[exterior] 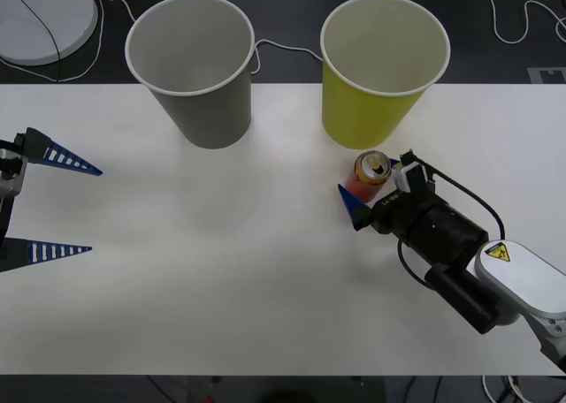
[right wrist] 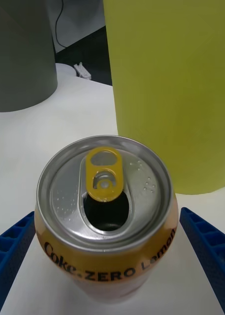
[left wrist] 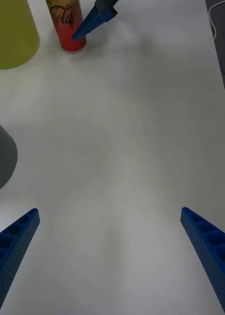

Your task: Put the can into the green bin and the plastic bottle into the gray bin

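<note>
A: Can (exterior: pixel 372 168): upright on the white table (exterior: pixel 221 270), right of centre in the front view, just below the foot of the green bin (exterior: pixel 382 72). Top is open, gold tab folded back.

B: Right gripper (exterior: pixel 370 187)?

A: Around the can. In the right wrist view the can (right wrist: pixel 106 216) stands between the two blue fingers (right wrist: pixel 206 246), a sliver of table visible on each side, so the jaws are spread wider than the can and hold nothing. From the left wrist view, one right finger (left wrist: pixel 95 19) crosses in front of the can's red lower body (left wrist: pixel 68 24).

B: Bins?

A: Gray bin (exterior: pixel 192 67) upper left of centre, green bin upper right of centre, both upright, side by side, apart.

B: Left gripper (exterior: pixel 62 205)?

A: At the left edge of the front view, fingers wide apart, empty, over bare table, well away from the can.
</note>
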